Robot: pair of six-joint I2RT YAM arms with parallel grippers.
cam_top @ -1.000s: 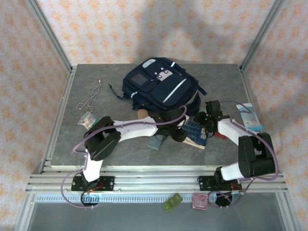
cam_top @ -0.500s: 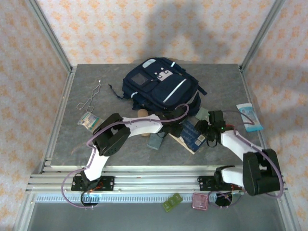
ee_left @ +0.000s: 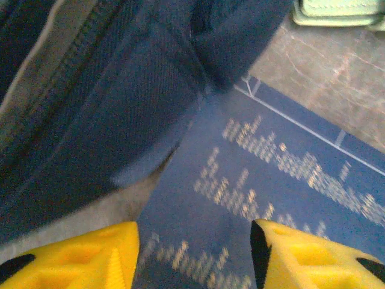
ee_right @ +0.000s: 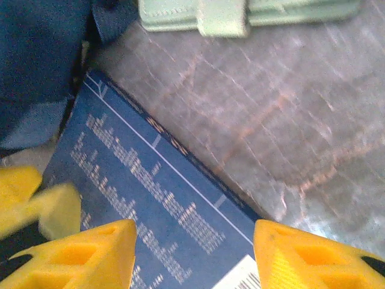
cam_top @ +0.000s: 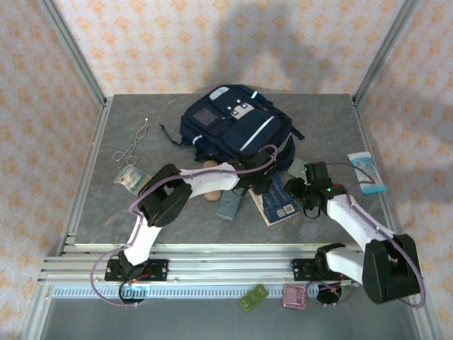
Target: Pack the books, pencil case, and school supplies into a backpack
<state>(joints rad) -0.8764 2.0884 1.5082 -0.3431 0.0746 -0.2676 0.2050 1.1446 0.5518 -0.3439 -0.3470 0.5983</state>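
The navy backpack point(cam_top: 233, 124) lies at the back centre, its fabric at the upper left of the left wrist view point(ee_left: 90, 90). A dark blue book point(cam_top: 277, 203) lies flat just in front of it. My left gripper point(cam_top: 260, 185) hangs open over its cover point(ee_left: 271, 174). My right gripper point(cam_top: 302, 193) is open over the book's right edge point(ee_right: 138, 192). Of the school supplies, a tan rounded case point(cam_top: 211, 195) peeks out under the left arm, a grey-blue flat case point(cam_top: 228, 205) lies beside it, and a grey-green square piece point(cam_top: 297, 168) point(ee_right: 240, 12) sits behind the book. I cannot tell which case is the pencil case.
A pale blue-and-white packet point(cam_top: 367, 172) lies at the right edge. A pair of metal tongs and a small packet point(cam_top: 129, 177) lie at the left. Metal posts frame the table's sides. Two small boxes point(cam_top: 272, 297) sit below the front rail.
The book has slid left and turned toward the middle of the table. The right arm has stretched out after it. The left gripper has shifted onto the book beside the backpack.
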